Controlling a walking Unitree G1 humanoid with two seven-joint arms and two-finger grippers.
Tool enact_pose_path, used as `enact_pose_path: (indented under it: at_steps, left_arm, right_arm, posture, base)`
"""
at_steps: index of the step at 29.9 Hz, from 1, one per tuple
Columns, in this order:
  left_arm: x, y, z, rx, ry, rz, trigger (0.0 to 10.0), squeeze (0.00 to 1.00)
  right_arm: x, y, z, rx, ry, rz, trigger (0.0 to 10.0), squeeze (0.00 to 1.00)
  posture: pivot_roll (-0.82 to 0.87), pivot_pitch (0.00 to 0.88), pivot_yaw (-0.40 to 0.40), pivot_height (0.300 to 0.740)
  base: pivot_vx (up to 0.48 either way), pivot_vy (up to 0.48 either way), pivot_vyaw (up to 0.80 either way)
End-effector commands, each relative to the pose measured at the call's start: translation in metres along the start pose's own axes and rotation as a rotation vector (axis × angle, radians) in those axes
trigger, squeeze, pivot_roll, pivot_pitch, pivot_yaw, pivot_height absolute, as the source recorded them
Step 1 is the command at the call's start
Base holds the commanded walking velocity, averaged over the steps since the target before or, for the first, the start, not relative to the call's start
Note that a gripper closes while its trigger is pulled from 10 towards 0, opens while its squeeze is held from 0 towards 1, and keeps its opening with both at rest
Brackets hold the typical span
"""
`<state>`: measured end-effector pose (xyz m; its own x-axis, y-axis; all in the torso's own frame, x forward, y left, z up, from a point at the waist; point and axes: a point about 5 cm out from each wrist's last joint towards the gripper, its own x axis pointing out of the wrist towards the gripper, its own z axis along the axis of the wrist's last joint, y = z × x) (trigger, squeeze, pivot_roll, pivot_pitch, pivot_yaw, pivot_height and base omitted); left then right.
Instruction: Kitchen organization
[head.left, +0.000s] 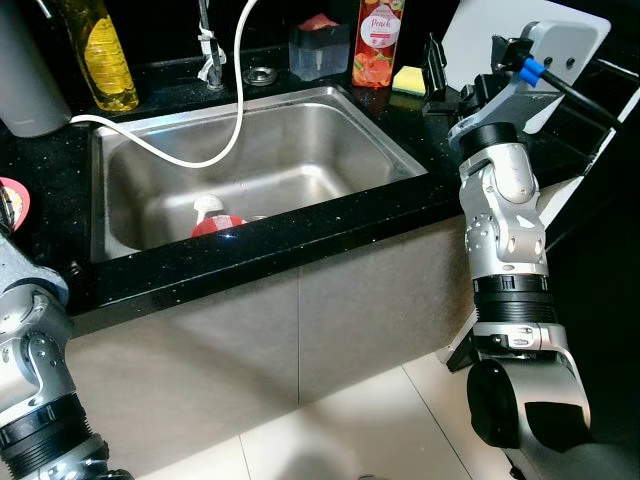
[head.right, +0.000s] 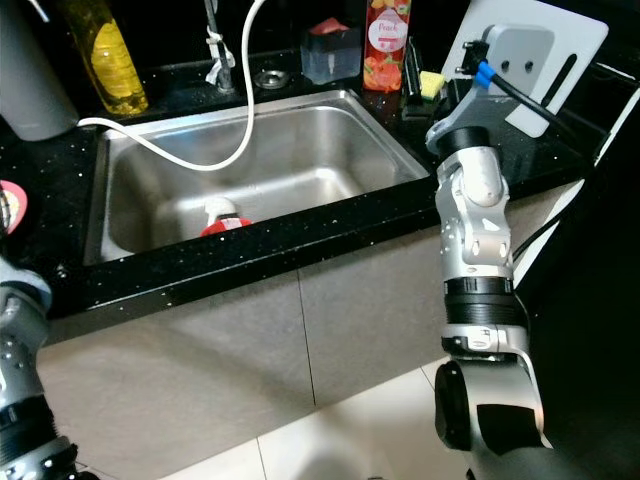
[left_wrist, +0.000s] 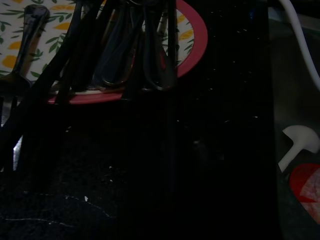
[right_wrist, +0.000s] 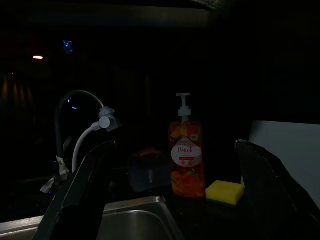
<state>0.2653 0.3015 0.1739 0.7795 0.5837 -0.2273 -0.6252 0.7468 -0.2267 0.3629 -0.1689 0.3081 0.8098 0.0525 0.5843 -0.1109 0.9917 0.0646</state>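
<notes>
Right pincer (right_wrist: 175, 200), fingers apart, hovers over counter (head.left: 300, 235) facing peach soap bottle (right_wrist: 186, 162).

The red thing (head.left: 215, 224) in the sink (head.left: 380, 140) is half hidden by the counter edge, can't tell what it is. Yellow oil bottle (head.left: 103, 55) and peach soap bottle (head.left: 377, 40) get cropped up top.
</notes>
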Motion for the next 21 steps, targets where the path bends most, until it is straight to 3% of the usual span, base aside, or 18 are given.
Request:
enact_pose_path:
  at_steps: [1, 3, 7, 9, 10, 11, 12, 14, 16, 17, 18, 21]
  left_arm:
    - [0.003, 0.004, 0.000, 0.012, 0.012, 0.011, 0.0, 0.00]
    - [0.003, 0.005, 0.000, 0.019, 0.008, 0.015, 0.0, 0.00]
    - [0.002, 0.004, 0.014, 0.230, -0.134, 0.039, 0.0, 0.00]
    - [0.001, 0.002, 0.016, 0.268, -0.165, 0.034, 0.0, 0.00]
    - [-0.001, -0.004, 0.023, 0.315, -0.230, 0.011, 0.0, 0.00]
    - [-0.006, -0.014, 0.033, 0.354, -0.318, -0.027, 10.0, 0.00]
    - [-0.006, -0.014, 0.033, 0.354, -0.318, -0.027, 10.0, 0.00]
    - [-0.018, -0.035, 0.051, 0.402, -0.475, -0.127, 10.0, 0.00]
    - [-0.024, -0.050, 0.057, 0.441, -0.530, -0.231, 10.0, 0.00]
    - [-0.024, -0.050, 0.057, 0.441, -0.530, -0.231, 10.0, 0.00]
    - [-0.025, -0.059, 0.055, 0.480, -0.519, -0.304, 10.0, 0.00]
    - [-0.020, -0.082, 0.037, 0.571, -0.326, -0.524, 10.0, 0.00]
  right_arm:
    - [-0.001, 0.001, 0.000, -0.002, 0.005, 0.003, 10.0, 0.00]
    - [-0.001, 0.001, 0.000, -0.001, 0.006, 0.003, 10.0, 0.00]
    - [0.000, 0.001, 0.000, 0.001, 0.007, 0.002, 10.0, 0.00]
    - [0.001, 0.001, 0.000, 0.001, 0.007, 0.001, 10.0, 0.00]
    - [0.001, 0.001, -0.001, 0.003, 0.009, -0.001, 10.0, 0.00]
    - [0.001, 0.002, -0.001, 0.004, 0.011, -0.001, 10.0, 0.00]
    - [0.001, 0.002, -0.001, 0.004, 0.011, -0.001, 10.0, 0.00]
    - [0.001, 0.004, -0.002, 0.008, 0.014, -0.003, 10.0, 0.00]
    - [0.001, 0.006, -0.003, 0.014, 0.015, -0.005, 10.0, 0.00]
    - [0.001, 0.006, -0.003, 0.014, 0.015, -0.005, 10.0, 0.00]
    - [0.000, 0.008, -0.006, 0.020, 0.027, -0.001, 10.0, 0.00]
    - [-0.002, 0.022, -0.020, 0.006, 0.099, 0.063, 10.0, 0.00]
  posture:
    - [0.15, 0.000, 0.011, 0.740]
    - [0.15, 0.000, 0.010, 0.740]
    - [0.16, 0.000, 0.006, 0.740]
    - [0.16, 0.000, 0.005, 0.740]
    - [0.16, 0.001, 0.004, 0.740]
    - [0.16, 0.001, 0.004, 0.740]
    - [0.16, 0.001, 0.004, 0.740]
    - [0.16, 0.000, 0.009, 0.740]
    - [0.16, 0.000, 0.013, 0.740]
    - [0.16, 0.000, 0.013, 0.740]
    - [0.16, 0.000, 0.014, 0.740]
    - [0.16, 0.000, 0.013, 0.740]
  base:
    - [0.000, 0.000, 0.00]
    - [0.000, 0.000, 0.00]
    - [0.000, 0.000, 0.00]
    - [0.000, 0.000, 0.00]
    - [0.000, 0.000, 0.00]
    - [0.000, 0.000, 0.00]
    - [0.000, 0.000, 0.00]
    - [0.000, 0.000, 0.00]
    - [0.000, 0.000, 0.00]
    - [0.000, 0.000, 0.00]
    - [0.000, 0.000, 0.00]
    - [0.000, 0.000, 0.00]
